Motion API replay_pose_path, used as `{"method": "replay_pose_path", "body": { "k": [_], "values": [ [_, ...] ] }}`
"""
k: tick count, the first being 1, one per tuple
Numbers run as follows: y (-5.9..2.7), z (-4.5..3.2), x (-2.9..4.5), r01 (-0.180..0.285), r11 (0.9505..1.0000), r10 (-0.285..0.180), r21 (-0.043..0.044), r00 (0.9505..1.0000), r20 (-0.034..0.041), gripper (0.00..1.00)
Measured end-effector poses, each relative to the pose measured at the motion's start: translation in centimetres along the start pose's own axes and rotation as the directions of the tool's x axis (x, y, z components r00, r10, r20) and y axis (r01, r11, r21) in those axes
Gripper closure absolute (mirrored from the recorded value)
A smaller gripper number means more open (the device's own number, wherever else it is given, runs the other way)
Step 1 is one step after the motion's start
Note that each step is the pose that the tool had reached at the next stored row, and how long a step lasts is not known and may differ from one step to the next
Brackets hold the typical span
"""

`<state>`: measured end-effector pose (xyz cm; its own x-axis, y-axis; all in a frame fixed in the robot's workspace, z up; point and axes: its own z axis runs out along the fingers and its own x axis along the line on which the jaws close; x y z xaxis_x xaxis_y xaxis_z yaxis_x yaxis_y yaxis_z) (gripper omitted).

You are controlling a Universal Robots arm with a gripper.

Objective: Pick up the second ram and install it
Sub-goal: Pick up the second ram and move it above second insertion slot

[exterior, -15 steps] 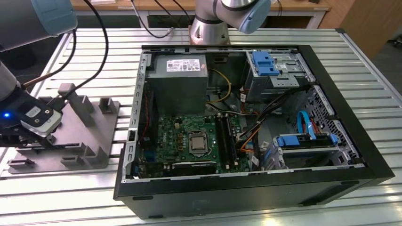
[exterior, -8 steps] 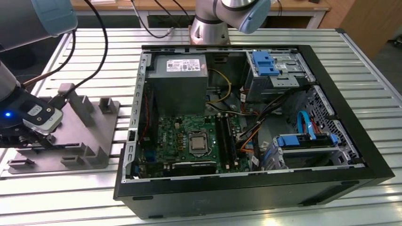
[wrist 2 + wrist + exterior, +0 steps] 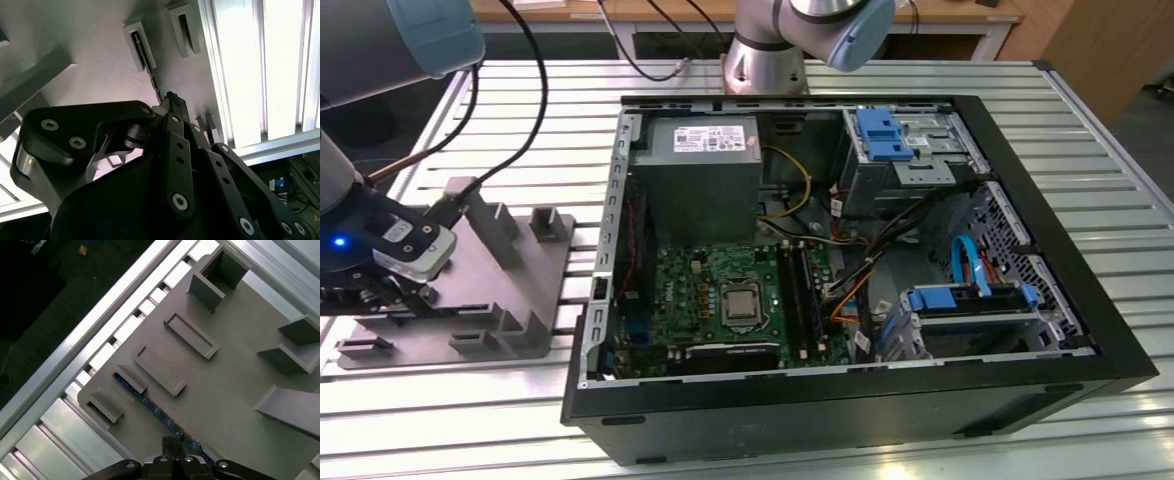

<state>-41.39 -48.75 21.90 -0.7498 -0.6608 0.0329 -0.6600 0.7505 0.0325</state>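
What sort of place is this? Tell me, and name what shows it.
Probably a robotics lab or assembly test cell: an open computer case lies on a slotted aluminium table, a robot arm's base stands on it, and a grey fixture plate with upright posts sits beside the case.

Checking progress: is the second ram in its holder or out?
In: the second ram stands on edge, slotted into the grey plate.

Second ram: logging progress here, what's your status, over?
Gripper shut, not holding the second ram. Ram on edge in the grey plate holders. Nothing seen blocking it.
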Motion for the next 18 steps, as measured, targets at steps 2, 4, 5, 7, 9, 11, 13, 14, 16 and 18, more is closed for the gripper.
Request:
{"method": "replay_pose_path", "body": {
  "k": [2,4,5,7,9,11,13,14,16,18],
  "values": [
    [0.0,0.0,0.0,0.012,0.9999,-0.012,0.0004,0.9999,-0.0004,0.9],
    [0.0,0.0,0.0,0.024,0.9997,-0.024,0.0007,0.9997,-0.0008,0.9],
    [0.0,0.0,0.0,0.031,0.9995,-0.031,0.001,0.9995,-0.0011,0.9],
    [0.0,0.0,0.0,0.044,0.999,-0.044,0.0014,0.999,-0.0015,0.9],
    [0.0,0.0,0.0,0.057,0.9984,-0.057,0.0018,0.9984,-0.0019,0.9],
    [0.0,0.0,0.0,0.071,0.9975,-0.071,0.0023,0.9975,-0.0024,0.9],
    [0.0,0.0,0.0,0.084,0.9964,-0.084,0.0027,0.9964,-0.0029,0.9],
    [0.0,0.0,0.0,0.09,0.9959,-0.09,0.0028,0.9959,-0.0031,0.9],
    [0.0,0.0,0.0,0.1,0.995,-0.1,0.0031,0.995,-0.0035,0.9],
    [0.0,0.0,0.0,0.11,0.9939,-0.11,0.0034,0.9939,-0.0038,0.9]
  ]
}}
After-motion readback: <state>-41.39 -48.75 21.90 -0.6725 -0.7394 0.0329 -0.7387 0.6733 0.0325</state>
